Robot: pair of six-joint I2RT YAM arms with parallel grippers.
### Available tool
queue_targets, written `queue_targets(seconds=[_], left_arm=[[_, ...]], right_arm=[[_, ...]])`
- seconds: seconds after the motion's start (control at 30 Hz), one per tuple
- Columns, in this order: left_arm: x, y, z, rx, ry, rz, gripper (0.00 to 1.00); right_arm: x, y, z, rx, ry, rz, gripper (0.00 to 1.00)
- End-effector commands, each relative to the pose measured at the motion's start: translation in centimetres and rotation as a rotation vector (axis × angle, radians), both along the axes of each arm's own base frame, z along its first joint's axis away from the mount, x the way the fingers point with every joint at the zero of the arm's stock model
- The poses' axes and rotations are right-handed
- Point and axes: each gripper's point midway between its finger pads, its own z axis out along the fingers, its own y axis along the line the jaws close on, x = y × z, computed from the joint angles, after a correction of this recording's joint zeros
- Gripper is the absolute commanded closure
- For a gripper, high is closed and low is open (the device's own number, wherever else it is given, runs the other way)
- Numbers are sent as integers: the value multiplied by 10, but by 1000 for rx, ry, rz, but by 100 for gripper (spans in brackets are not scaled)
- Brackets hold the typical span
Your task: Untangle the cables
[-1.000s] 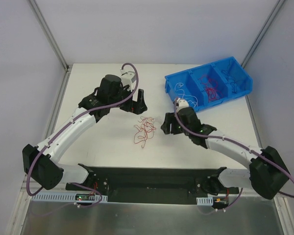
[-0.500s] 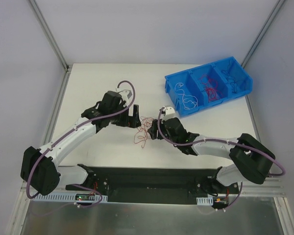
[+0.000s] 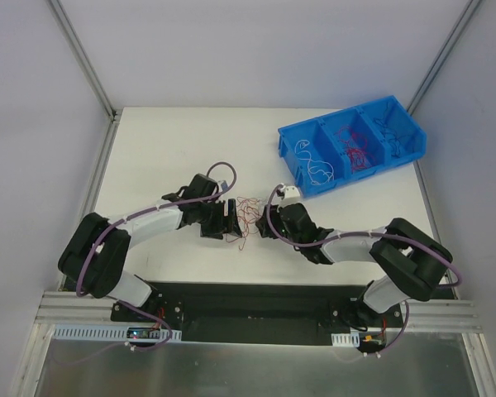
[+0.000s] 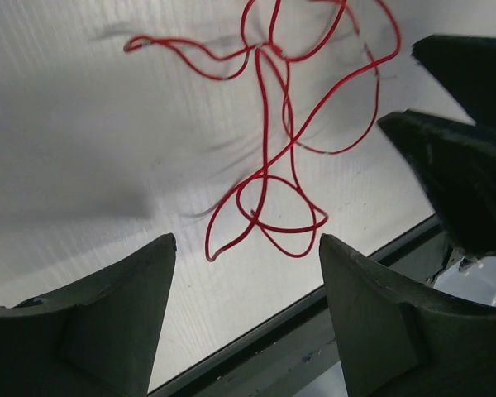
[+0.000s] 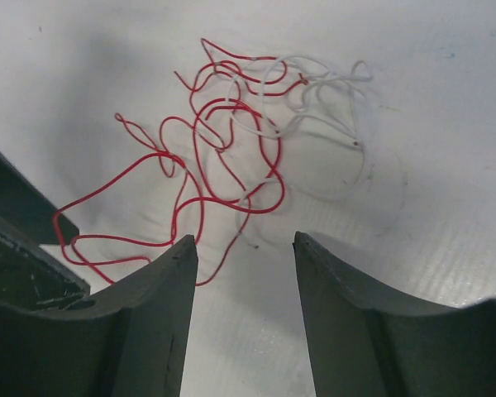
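1. The cables (image 3: 246,217), a loose tangle of mostly red strands with a few white ones, lie on the table (image 3: 165,149), to the near left of the blue bin (image 3: 288,153). That is about where they lay a second ago.
2. The left gripper (image 3: 229,219) was then well apart from the tangle. It has since come down to the tangle's side facing away from the bin.
3. Its jaws stand apart with nothing clamped. In the left wrist view a red loop (image 4: 269,178) lies just beyond the fingertips.
4. The right gripper (image 3: 263,223) has moved away from the bin and now sits between the bin and the tangle, facing the left gripper.
5. Its jaws are also parted and unclenched. One red strand end (image 5: 231,240) reaches toward the gap, though I cannot tell whether it touches a finger.
6. Red and white strands still lie in the bin's compartments.
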Motion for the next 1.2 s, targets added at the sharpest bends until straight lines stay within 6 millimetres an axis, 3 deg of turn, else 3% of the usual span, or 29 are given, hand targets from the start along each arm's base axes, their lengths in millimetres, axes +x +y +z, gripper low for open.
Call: queue_targets(seconds=[0.0,0.23,0.33,0.47,0.63,0.77,0.87,0.93,1.03,1.17], left_arm=[[-9,-9,-5,-96,34,4,31],[-2,-12,-14,-83,10,-11,51],[-2,-10,-20,-61,7,-27,69],[-7,-3,-18,-45,-9,-23,100],[-16,8,18,-44,-68,-20,100],[-17,23,68,-24,-179,-3,100],[-8,45,118,39,-334,44,100],[-3,68,165,82,-480,105,100],[6,105,255,109,-747,249,100],[-4,138,373,23,-1036,405,100]], right_arm=[[7,1,20,90,-30,9,47],[6,16,20,115,-30,65,46],[8,23,16,117,-16,72,44],[21,16,6,60,4,-7,39],[45,6,-10,-58,13,-139,41],[58,5,-17,-105,31,-206,60],[56,-2,-26,-108,58,-257,77],[57,-11,-29,-137,70,-297,82],[56,-25,-36,-189,89,-356,82],[54,-29,-38,-200,104,-360,82]])
